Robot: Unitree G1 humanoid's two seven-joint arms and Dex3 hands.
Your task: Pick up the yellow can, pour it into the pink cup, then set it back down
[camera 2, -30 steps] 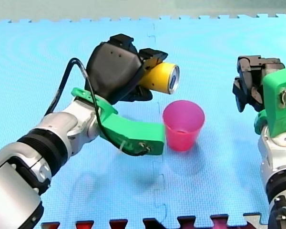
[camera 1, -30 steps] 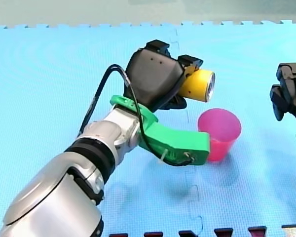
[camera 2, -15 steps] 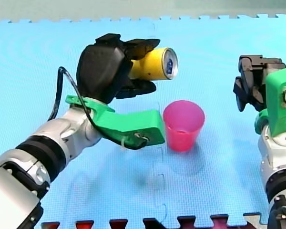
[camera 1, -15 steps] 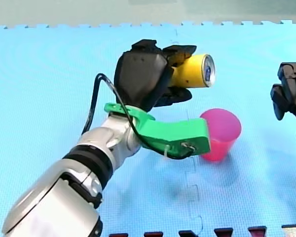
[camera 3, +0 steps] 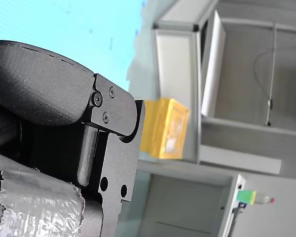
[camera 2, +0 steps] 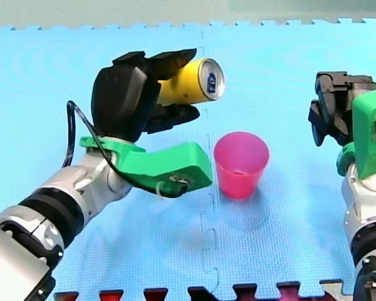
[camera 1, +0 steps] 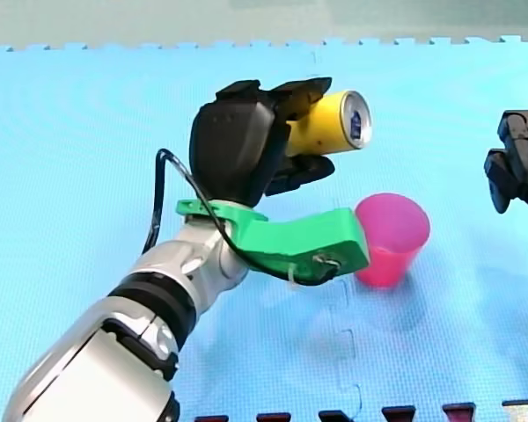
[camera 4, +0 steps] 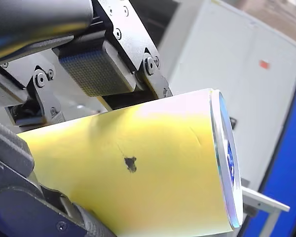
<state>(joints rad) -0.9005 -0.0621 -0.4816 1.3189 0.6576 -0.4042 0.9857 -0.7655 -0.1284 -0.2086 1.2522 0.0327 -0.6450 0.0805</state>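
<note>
Left hand (camera 2: 135, 94) clamped on the yellow can (camera 2: 188, 81), fingers wrapped round its body; in the second wrist view a ribbed finger pad (camera 4: 96, 74) presses on the can's side. Can is off the blue mat (camera 2: 288, 56), tipped nearly on its side, top end facing the right hand (camera 2: 332, 110) at the mat's right edge. Pink cup (camera 2: 241, 163) stands upright on the mat, below the can's top end, not touching it.
</note>
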